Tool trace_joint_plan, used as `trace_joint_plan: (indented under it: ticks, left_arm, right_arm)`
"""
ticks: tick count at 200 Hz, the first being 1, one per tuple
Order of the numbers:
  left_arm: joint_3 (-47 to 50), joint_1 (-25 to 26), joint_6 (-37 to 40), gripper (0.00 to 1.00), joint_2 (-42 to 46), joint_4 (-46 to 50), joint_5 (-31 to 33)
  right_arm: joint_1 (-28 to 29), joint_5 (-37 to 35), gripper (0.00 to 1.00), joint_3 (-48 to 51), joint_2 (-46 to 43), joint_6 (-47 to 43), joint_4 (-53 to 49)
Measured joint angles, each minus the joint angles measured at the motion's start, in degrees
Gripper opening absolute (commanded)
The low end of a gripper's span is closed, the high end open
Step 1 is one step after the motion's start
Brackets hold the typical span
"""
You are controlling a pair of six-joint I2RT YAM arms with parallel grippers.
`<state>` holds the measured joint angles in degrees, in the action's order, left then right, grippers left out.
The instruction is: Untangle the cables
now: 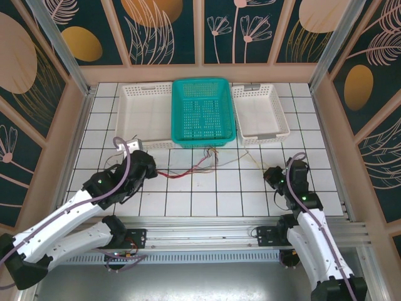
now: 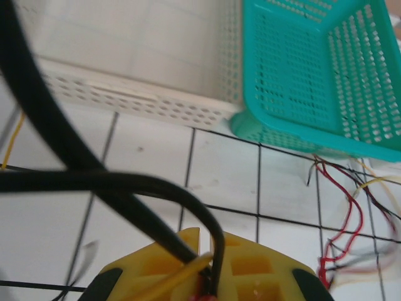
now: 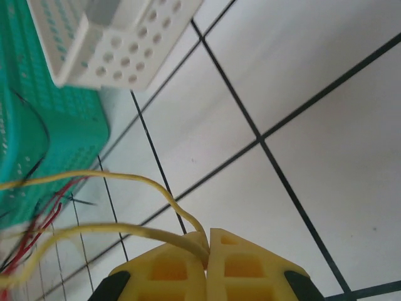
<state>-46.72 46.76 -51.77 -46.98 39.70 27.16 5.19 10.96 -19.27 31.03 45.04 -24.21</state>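
The cables are thin red, yellow and black wires, knotted together (image 1: 210, 157) on the tiles in front of the teal basket. A red cable (image 1: 182, 172) runs from the knot to my left gripper (image 1: 152, 169). In the left wrist view that gripper (image 2: 212, 241) is shut on a looping black cable (image 2: 125, 182), with a yellow strand and a bit of red pinched in the same jaws. The red cable (image 2: 351, 232) lies further right. My right gripper (image 1: 270, 174) is shut on a yellow cable (image 3: 125, 179), which leaves the jaws (image 3: 208, 241) as two strands heading left towards the knot.
Three baskets stand along the back: a wide white one (image 1: 147, 116), the teal one (image 1: 203, 113) and a smaller white one (image 1: 260, 113). White tiled floor lies between the arms. Wooden walls close in the sides, and a metal rail (image 1: 207, 232) runs along the near edge.
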Motion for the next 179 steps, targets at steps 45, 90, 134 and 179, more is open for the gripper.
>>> trace_joint_plan:
  ticks: [45,90,134,179]
  left_arm:
    - [-3.15,-0.07,2.29,0.00,1.05,4.39,4.70]
    - [-3.15,-0.07,4.15,0.00,0.98,6.47,5.97]
    - [-3.67,-0.07,5.86,0.00,0.96,8.20,7.91]
    - [-4.09,-0.07,7.04,0.00,0.70,8.52,8.90]
  right_arm:
    - [-4.83,-1.01,0.00,-9.42,0.02,-0.92,-1.20]
    - [-4.98,-2.75,0.00,-16.50,0.61,-3.39,-4.09]
    - [-5.57,-7.52,0.00,-26.45,0.61,-6.84,-7.96]
    - [-6.08,-10.91,0.00,-32.85,1.11,-9.22,-10.10]
